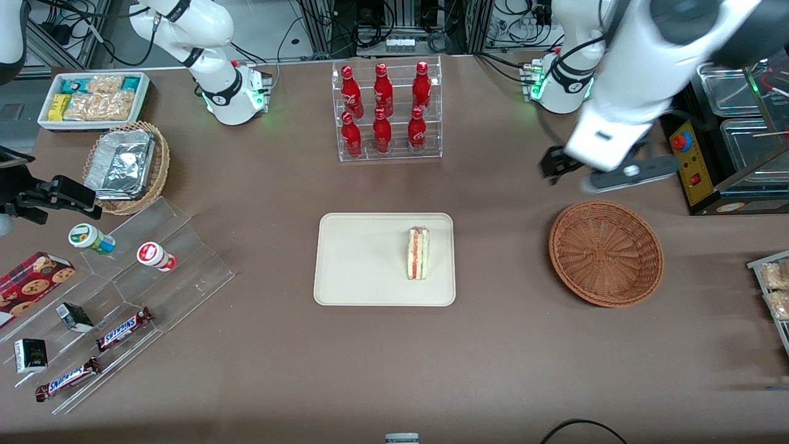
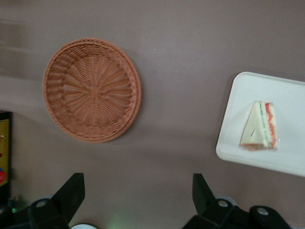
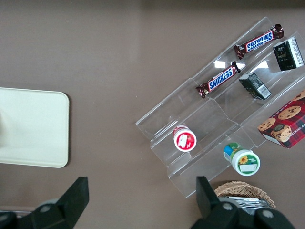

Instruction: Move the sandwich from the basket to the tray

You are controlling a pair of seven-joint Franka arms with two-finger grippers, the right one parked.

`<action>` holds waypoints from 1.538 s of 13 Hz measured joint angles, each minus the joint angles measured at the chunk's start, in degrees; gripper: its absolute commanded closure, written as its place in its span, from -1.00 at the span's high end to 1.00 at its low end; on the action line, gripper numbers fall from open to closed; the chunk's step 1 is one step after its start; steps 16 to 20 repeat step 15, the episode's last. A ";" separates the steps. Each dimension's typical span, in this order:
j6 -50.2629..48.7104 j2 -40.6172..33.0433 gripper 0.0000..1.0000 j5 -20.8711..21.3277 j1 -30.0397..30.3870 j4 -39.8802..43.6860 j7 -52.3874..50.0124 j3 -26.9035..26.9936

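We found the sandwich (image 1: 418, 253) still lying on the tray (image 1: 363, 283), toward the edge nearest the basket (image 1: 606, 253), and the basket sat bare on the tabletop (image 1: 493, 357), well apart from the tray toward the working arm's end. The gripper (image 2: 138, 195) hung in the air above the tabletop, farther from the front camera than the basket and clear of it, with its jaws spread wide and nothing between them. From how things lay, we judged the transfer not yet done, with a grasp still called for. As for handling, we took the sandwich to be light and soft: 1 wedge of pale bread with a red-orange and pale filling stripe, likely to squash or shear apart if squeezed hard, so a gentle closing force would suit it. It seemed to carry a clear wrap, though we could not be sure, and that could make it a little slippery. We would take hold across the 2 flat bread faces near the thick crust end, where the layers press together, and not at the thin tip, which would bend and slip free.
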 measured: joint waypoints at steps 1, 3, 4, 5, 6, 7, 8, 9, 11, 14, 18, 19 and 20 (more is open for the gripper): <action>-1.49 -1.73 1.00 -0.46 2.08 -0.22 2.92 0.04; -2.59 -5.20 1.00 -0.83 4.90 -2.18 6.61 0.40; -2.59 -6.84 1.00 -0.88 5.41 -3.75 7.84 1.05; -2.59 -8.22 1.00 -0.94 5.51 -5.10 9.65 1.98; -2.65 -9.35 1.00 -0.97 5.57 -6.08 11.88 2.87; -2.78 -10.06 1.00 -0.99 5.66 -6.66 13.39 3.51; -2.85 -10.46 1.00 -0.99 5.92 -7.01 14.12 3.78; -2.85 -10.56 1.00 -1.00 6.14 -7.15 14.35 3.81; -2.84 -10.47 1.00 -1.00 6.19 -7.18 14.50 3.82; -2.84 -10.42 1.00 -1.02 6.54 -7.09 16.96 3.80; -2.84 -10.40 1.00 -1.48 7.51 -7.03 18.43 3.73; -2.84 -10.40 1.00 -1.48 7.51 -7.03 18.43 3.73; -2.84 -10.40 1.00 -1.48 7.51 -7.03 18.43 3.73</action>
